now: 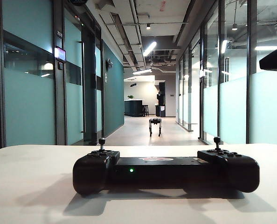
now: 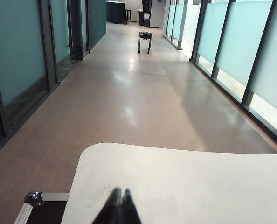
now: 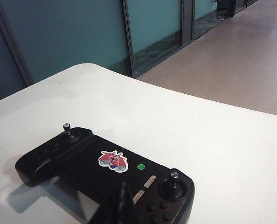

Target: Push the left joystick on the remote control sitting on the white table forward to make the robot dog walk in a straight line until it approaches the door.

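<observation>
Robot dog [image 1: 155, 125] far down the corridor; left joystick [image 1: 101, 142] untouched.
Left gripper [image 2: 119, 205] and right gripper [image 3: 122, 205], both closed empty, hover, the left over the table's corner, the right near the remote control [image 3: 106, 172].

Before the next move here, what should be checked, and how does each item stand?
1. Remote control flat on the white table: ok.
2. Left joystick untouched and unobstructed: ok.
3. Left gripper shut, over the table's corner, the remote absent from the left wrist view: not ok for pressing yet.
4. Right gripper shut, well above the table near the remote, clear of both sticks: ok.
5. Robot dog standing in the corridor, floor around it bare: ok.
6. Dog's closeness to the door: cannot tell.
</observation>
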Robot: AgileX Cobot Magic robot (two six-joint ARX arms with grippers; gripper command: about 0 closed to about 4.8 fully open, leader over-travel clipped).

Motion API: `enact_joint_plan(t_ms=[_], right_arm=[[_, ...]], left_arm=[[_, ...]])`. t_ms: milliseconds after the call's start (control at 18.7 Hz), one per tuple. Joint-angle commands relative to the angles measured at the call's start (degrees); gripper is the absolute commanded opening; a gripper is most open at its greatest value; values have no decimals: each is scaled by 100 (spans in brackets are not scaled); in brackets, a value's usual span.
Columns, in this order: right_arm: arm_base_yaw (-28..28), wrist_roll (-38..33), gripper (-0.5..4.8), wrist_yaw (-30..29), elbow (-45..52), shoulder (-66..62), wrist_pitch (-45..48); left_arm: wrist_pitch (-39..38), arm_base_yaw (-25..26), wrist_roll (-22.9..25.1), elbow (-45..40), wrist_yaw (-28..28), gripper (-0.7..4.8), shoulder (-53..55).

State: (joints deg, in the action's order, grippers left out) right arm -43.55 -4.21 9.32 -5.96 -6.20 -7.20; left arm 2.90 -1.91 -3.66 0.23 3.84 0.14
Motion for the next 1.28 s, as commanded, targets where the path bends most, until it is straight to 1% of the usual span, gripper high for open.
enact_joint_plan(t_ms=[53,267,534,855,1122,1283], right_arm=[[0,11,-1,-2,-26,0,101],[0,11,-1,-2,-26,0,98],[0,11,-1,-2,-26,0,101],[0,11,-1,-2,-26,0,98],[0,11,-1,-2,-26,0,98],[0,11,-1,-2,-26,0,101]], left_arm=[[57,7,24,17,-11,-5,9],[57,9,24,17,-9,-5,9],[85,369,24,17,2,-5,9],[81,385,24,17,-275,-5,9],[9,385,13,17,-210,-5,9],[-68,385,-146,17,-214,-5,9]])
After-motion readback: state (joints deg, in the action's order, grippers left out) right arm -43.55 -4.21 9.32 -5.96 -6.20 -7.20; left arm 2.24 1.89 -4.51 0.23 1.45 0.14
